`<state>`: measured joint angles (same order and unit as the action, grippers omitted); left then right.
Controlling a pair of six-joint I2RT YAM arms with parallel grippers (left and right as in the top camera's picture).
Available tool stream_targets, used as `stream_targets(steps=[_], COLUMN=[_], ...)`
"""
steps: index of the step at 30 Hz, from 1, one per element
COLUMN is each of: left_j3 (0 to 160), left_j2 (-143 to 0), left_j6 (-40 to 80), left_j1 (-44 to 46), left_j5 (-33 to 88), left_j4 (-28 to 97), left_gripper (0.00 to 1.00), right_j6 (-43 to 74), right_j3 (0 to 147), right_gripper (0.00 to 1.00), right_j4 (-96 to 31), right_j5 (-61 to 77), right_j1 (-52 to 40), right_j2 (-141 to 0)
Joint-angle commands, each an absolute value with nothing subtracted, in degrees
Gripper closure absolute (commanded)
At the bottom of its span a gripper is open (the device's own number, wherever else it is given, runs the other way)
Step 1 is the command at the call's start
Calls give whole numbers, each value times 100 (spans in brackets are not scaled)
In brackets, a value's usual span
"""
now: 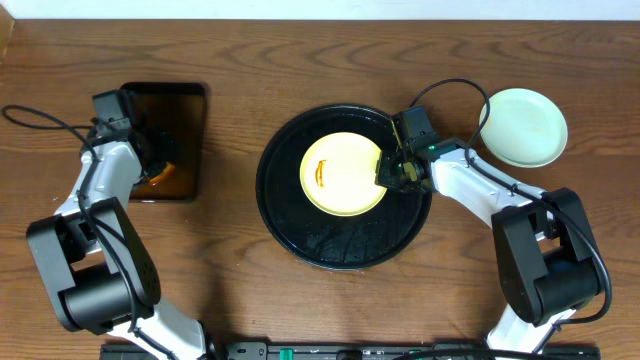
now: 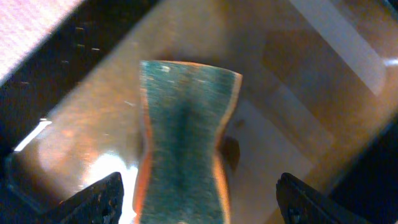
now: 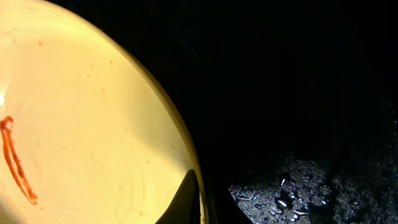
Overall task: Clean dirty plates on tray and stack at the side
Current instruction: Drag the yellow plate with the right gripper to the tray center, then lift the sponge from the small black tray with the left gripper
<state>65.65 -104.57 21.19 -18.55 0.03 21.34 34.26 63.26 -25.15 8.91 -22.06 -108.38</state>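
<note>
Yellow plate (image 1: 345, 175) lies in the round black tray (image 1: 300, 240), directly to the left of the right gripper (image 1: 393, 172); that gripper's jaws are pinched together on the plate's rim; an orange-brown smear (image 3: 15, 162) marks the plate on the side far from the gripper; a mint-green plate (image 1: 524, 127) rests on the table (image 1: 300, 60) beyond the gripper's other side, outside the tray; the left gripper (image 2: 205, 202) hangs over the rectangular tray (image 1: 185, 110), jaws spread wide; a green sponge (image 2: 183, 143) with orange edges lies between its fingertips, ungripped, in brownish liquid (image 2: 292, 93).
</note>
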Motion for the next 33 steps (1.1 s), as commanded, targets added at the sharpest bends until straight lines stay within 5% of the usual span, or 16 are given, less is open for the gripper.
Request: stream_targets(steps=[1, 5, 10, 21, 24, 30, 33], left_j3=[6471, 6462, 6462, 6462, 6462, 6475, 6475], left_j2=[-10506, -10809, -10947, -11203, -11268, -11170, -10711], left_j6=[2171, 2171, 2169, 2115, 2014, 2014, 2021], left_j1=[-1990, -2034, -2034, -2034, -2034, -2034, -2029], left_j5=[-113, -106, -67, -69, -69, -67, 117], left_j4=[2174, 2005, 1699, 1116, 1142, 1098, 1098], left_gripper=[21, 23, 36, 39, 51, 92, 93], right_j6=[3378, 3378, 3378, 3378, 3378, 3378, 3378], right_j3=[6313, 6313, 6313, 6313, 6313, 6313, 6313], right_gripper=[96, 95, 93, 92, 92, 92, 92], right_j4=[-2547, -2545, -2547, -2547, -2547, -2547, -2550], right_j5=[644, 646, 644, 644, 644, 646, 644], right_j1=[-2261, -2261, -2261, -2261, -2261, -2259, -2261], right_j2=[-10982, -10982, -10982, -10982, -10982, -10982, -10982])
